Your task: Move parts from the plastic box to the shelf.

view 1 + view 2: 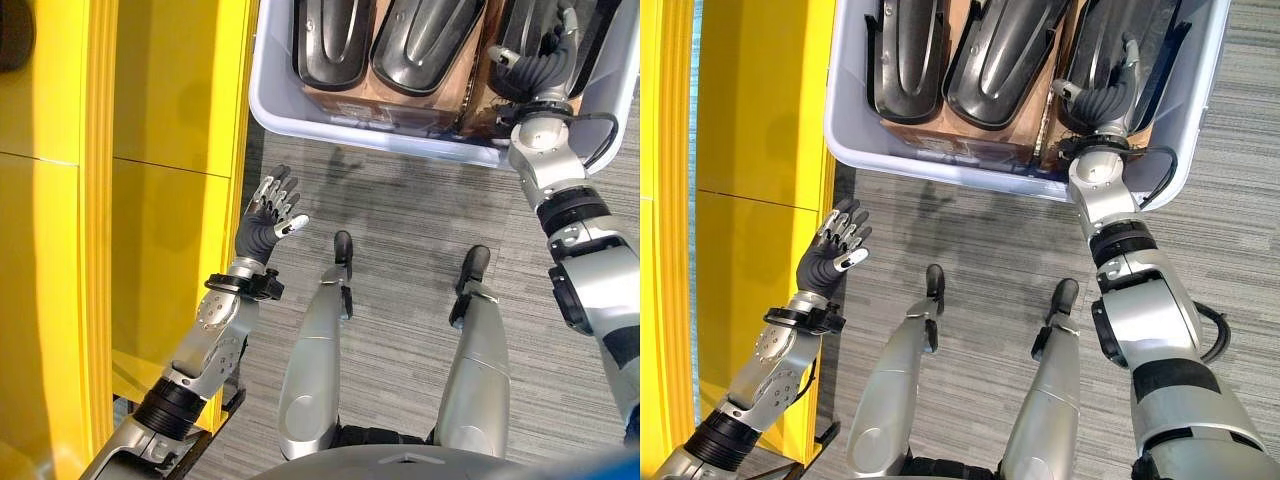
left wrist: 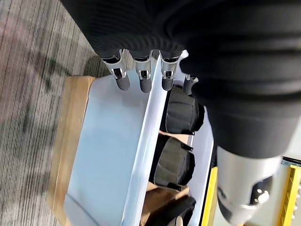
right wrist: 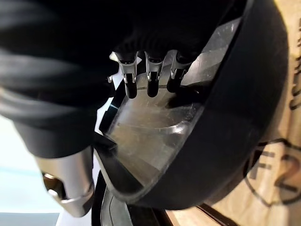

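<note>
A pale grey plastic box (image 1: pixel 940 165) stands on the floor ahead, with three black moulded parts lying inside it: left (image 1: pixel 330 40), middle (image 1: pixel 425 45) and right (image 1: pixel 1160 50). My right hand (image 1: pixel 1102 100) reaches into the box at the right part. Its straight fingers (image 3: pixel 150 80) lie in the hollow of that part (image 3: pixel 225 141), and the thumb stands outside the rim. My left hand (image 1: pixel 265 225) hangs open and empty in the air beside the yellow shelf (image 1: pixel 170 120), short of the box. Its fingers (image 2: pixel 141 77) point toward the box wall (image 2: pixel 113 141).
The parts lie on brown cardboard in the box. The box rests on a flat wooden base (image 2: pixel 70 141). The yellow shelf runs along the whole left side. Grey striped carpet (image 1: pixel 400 200) lies between box and shelf.
</note>
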